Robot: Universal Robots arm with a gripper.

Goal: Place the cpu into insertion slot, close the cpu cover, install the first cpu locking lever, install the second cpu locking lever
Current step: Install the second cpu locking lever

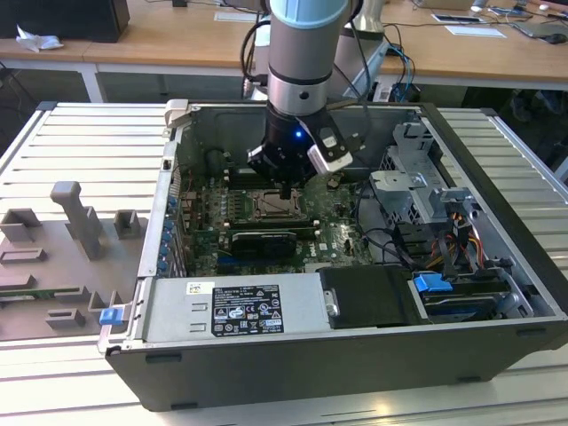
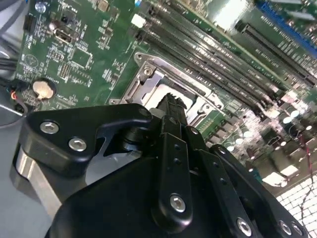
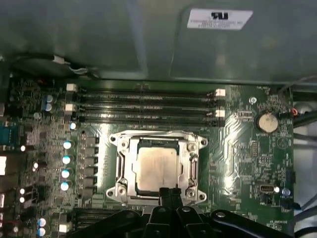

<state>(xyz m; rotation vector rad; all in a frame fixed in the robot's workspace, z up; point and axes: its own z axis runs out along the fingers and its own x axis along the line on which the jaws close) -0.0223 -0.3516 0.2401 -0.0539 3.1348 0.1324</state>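
Open PC case on slatted grey worktop. cpu seated in insertion slot, cpu cover down around it. Jaws together, holding nothing, tips at the cover's edge; gripper

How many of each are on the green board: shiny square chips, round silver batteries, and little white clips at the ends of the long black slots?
In the first wrist view:
cpu: 1
round battery: 1
white clips: 5
Total: 7
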